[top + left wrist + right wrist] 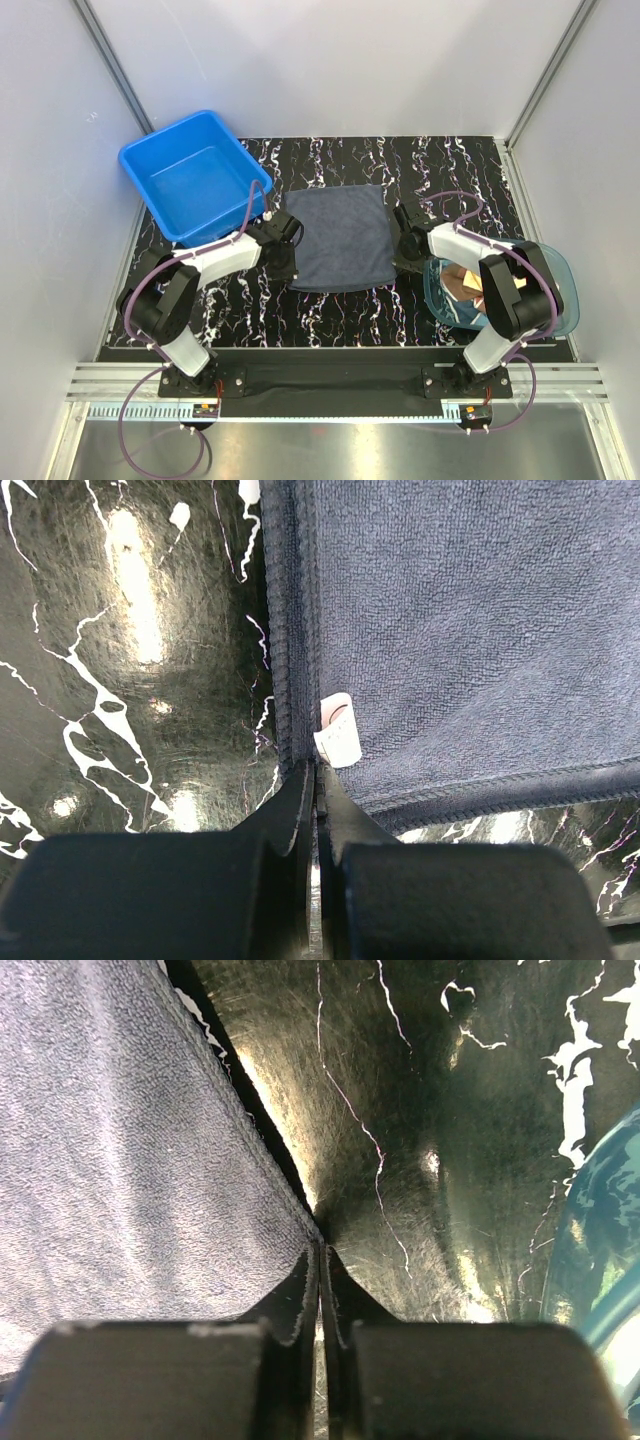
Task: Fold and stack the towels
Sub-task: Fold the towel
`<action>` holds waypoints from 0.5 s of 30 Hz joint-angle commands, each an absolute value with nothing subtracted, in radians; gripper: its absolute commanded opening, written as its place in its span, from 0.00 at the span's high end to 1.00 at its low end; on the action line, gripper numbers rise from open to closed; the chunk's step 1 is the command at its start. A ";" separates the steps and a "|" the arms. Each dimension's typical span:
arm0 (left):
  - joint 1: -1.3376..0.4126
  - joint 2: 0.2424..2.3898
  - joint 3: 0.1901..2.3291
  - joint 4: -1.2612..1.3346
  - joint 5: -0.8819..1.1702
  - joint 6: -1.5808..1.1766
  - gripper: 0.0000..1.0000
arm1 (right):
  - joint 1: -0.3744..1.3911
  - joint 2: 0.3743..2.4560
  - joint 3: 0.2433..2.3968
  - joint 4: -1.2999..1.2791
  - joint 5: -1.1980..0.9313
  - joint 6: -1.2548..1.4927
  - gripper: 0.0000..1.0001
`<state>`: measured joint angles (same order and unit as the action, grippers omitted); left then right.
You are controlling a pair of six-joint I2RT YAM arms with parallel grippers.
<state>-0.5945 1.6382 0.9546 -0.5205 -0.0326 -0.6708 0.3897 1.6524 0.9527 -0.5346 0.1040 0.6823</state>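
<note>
Marbled table (450,170), flat navy towel (340,238).

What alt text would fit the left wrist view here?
The left claw is shut on the corner of a dark navy towel lying flat on the black white-veined table. A small white tag sits at the towel's hem beside the claw.

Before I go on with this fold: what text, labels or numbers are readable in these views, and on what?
The white tag at the corner of the dark towel, by the left hand: only a faint curved mark, no readable words.
The brown cloth in the teal bowl: too small to make out any print.
Nothing else in the three views shows text.
</note>
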 commanded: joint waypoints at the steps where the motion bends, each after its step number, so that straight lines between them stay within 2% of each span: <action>1: -0.597 1.612 0.951 -0.492 -0.029 -0.666 1.00 | 0.382 1.644 0.957 -0.514 0.120 0.693 1.00; 11: -0.597 1.540 1.130 -0.686 -0.121 -0.638 1.00 | 0.383 1.533 1.109 -0.643 0.123 0.580 1.00; 15: -0.597 1.502 1.163 -0.741 -0.109 -0.635 1.00 | 0.382 1.483 1.097 -0.641 0.085 0.566 1.00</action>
<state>-0.5945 1.5738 1.1202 -0.6849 -0.0788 -0.6514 0.3897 1.5414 1.0756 -0.6170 0.1032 0.5999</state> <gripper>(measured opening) 0.012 0.011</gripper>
